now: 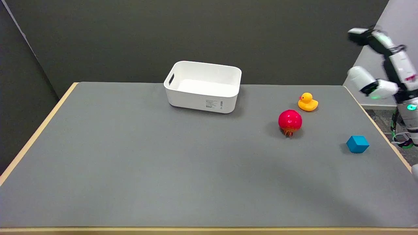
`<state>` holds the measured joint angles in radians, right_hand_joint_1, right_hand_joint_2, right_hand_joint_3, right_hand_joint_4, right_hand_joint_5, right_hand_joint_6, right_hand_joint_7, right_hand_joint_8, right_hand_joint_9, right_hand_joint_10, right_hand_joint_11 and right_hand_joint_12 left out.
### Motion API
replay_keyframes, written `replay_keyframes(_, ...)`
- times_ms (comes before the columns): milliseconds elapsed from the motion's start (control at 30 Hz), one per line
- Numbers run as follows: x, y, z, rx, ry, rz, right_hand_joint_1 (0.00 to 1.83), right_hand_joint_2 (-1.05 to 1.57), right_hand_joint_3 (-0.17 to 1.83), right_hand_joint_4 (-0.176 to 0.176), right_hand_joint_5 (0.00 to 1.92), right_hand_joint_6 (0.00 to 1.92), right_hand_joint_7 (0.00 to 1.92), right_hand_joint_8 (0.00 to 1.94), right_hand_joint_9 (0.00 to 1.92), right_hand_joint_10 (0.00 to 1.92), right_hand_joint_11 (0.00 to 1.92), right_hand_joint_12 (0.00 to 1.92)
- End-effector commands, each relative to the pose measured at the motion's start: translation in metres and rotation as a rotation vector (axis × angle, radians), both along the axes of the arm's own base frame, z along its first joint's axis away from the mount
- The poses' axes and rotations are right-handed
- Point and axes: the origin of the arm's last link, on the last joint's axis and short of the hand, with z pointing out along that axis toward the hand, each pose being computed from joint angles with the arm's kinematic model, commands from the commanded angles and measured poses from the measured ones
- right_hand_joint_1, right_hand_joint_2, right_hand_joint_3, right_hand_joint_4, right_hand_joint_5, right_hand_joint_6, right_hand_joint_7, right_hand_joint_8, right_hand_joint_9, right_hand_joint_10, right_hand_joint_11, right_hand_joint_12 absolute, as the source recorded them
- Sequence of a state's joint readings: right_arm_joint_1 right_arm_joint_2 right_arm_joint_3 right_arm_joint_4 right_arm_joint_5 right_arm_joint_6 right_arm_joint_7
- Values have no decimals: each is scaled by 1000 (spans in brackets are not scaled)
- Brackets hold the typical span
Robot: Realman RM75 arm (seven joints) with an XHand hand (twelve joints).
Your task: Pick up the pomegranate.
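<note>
My right hand (375,52) hangs high off the surface's far right edge — blurred, so I cannot tell its fingers' state. The pomegranate (290,121) sits down-left of it, just beside the duck (307,102).

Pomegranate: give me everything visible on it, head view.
The pomegranate is a glossy, bright red, round fruit, plastic-looking, with an orange-brown frilly crown at its near, lower side, against the mat. It lies on the grey table, right of centre, just in front of the yellow duck and apart from it. Nothing holds or touches it.
</note>
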<state>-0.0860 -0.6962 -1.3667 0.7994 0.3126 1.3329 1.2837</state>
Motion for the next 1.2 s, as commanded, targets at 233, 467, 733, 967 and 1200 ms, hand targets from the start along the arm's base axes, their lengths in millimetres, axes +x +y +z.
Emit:
replay_keyframes(233,-33,-70,-36,87,377,-594,99,519,888,52,135,341,235,290,171,590,64,1182)
replay_keyframes(467,-60,-68,-44,123,399,-710,97,511,896,40,105,324,205,278,136,565,40,1160)
replay_keyframes(733,-74,-65,-43,119,408,-765,133,517,892,30,95,332,187,288,109,579,27,1128)
replay_keyframes(967,-91,-59,-25,41,375,-834,175,552,859,44,155,356,239,291,129,584,19,1154)
replay_keyframes(1200,-92,-60,-22,16,341,-814,190,560,864,47,163,363,249,295,140,587,27,1157)
